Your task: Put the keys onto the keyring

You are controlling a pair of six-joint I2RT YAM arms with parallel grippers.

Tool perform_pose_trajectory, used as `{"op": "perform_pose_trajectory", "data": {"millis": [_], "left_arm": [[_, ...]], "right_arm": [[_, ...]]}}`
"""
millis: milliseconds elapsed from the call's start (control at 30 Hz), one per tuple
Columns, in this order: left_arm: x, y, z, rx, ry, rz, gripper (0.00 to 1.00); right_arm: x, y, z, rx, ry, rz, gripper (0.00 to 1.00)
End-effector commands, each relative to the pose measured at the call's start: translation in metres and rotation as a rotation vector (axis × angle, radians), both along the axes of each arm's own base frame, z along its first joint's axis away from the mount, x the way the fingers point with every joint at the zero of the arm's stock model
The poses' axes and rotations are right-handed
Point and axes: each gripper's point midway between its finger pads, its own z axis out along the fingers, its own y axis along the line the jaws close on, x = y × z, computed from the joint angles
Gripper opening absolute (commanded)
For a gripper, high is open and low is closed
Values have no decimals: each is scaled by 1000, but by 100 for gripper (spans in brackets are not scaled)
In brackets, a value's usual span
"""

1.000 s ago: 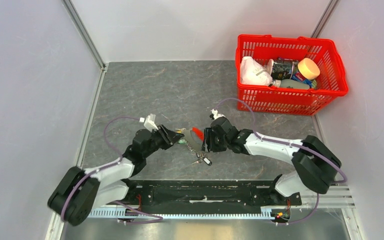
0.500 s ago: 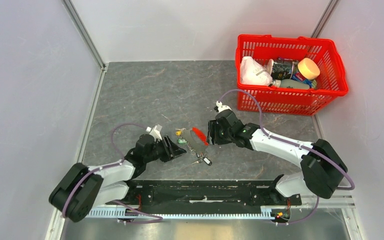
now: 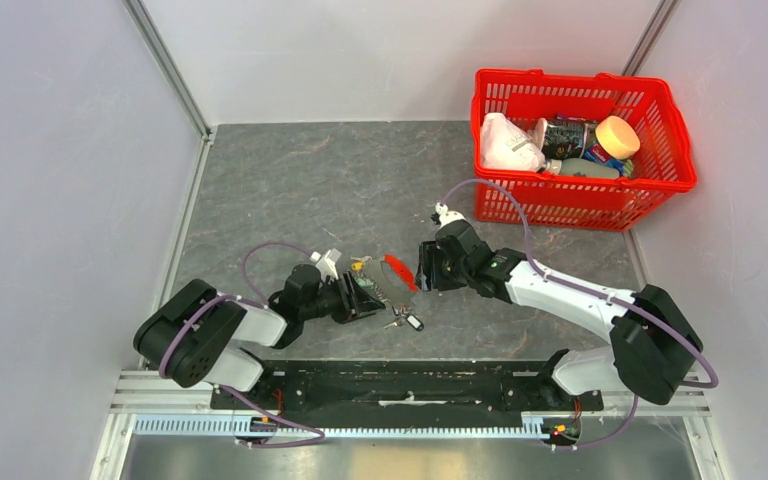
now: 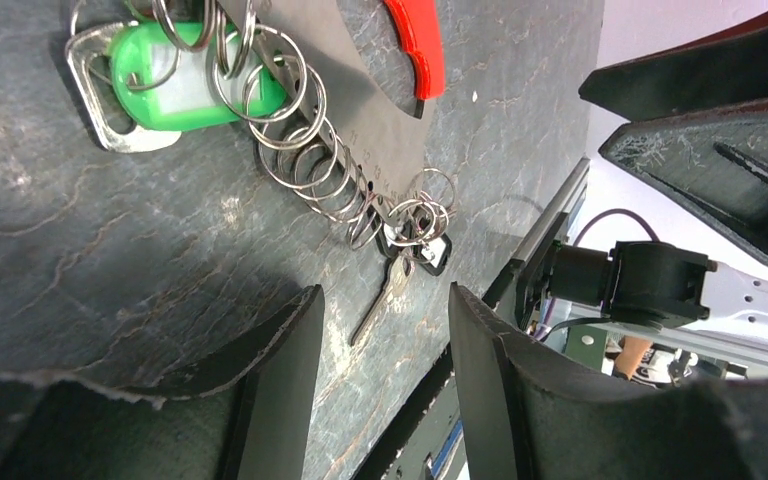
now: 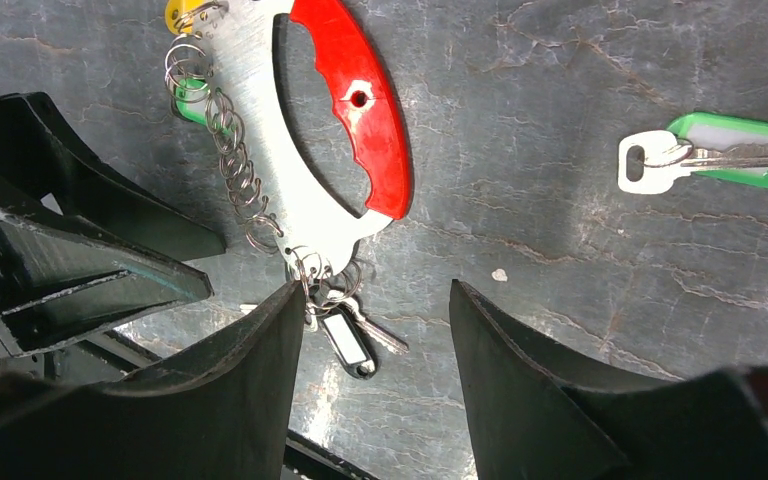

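The keyring [image 5: 360, 110] lies flat on the grey table, one side bright red, the rest a silvery loop; it also shows in the top view [image 3: 397, 271]. A chain of small rings [image 4: 310, 150] hangs from it with a green-tagged key [image 4: 175, 75], a yellow tag [image 5: 185, 12], a black-and-white tag [image 5: 348, 340] and a bare key [image 4: 385, 295]. A loose green-tagged key [image 5: 720, 155] lies apart from it. My left gripper [image 4: 382, 305] is open and empty, low over the bare key. My right gripper [image 5: 375, 295] is open and empty above the ring's near end.
A red plastic basket [image 3: 585, 192] with a bottle, a bag and other items stands at the back right. Grey walls close in the left, back and right sides. A black rail [image 3: 400, 385] runs along the near edge, close to the keys.
My left gripper has drawn back from the keyring toward the near edge, then shifted right next to the ring chain. My right gripper has pulled slightly away to the far right. The keyring stays put.
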Motion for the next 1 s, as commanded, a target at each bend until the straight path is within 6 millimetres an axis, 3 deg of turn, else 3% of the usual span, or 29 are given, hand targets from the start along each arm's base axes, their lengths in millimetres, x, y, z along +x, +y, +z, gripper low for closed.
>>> {"op": "perform_pose_trajectory", "data": {"millis": [0,367,967], "left_arm": [[14,-1,1,50,-66,5,56],[26,-4,-3,98,-83,2,55],[19,-17,-7,58,-68,-26,52]], "right_arm": [[3,-1,10,24,-33,0,63],[-1,1,9,49,-26,4,63],[-4,-1,7,59,-21,0,63]]}}
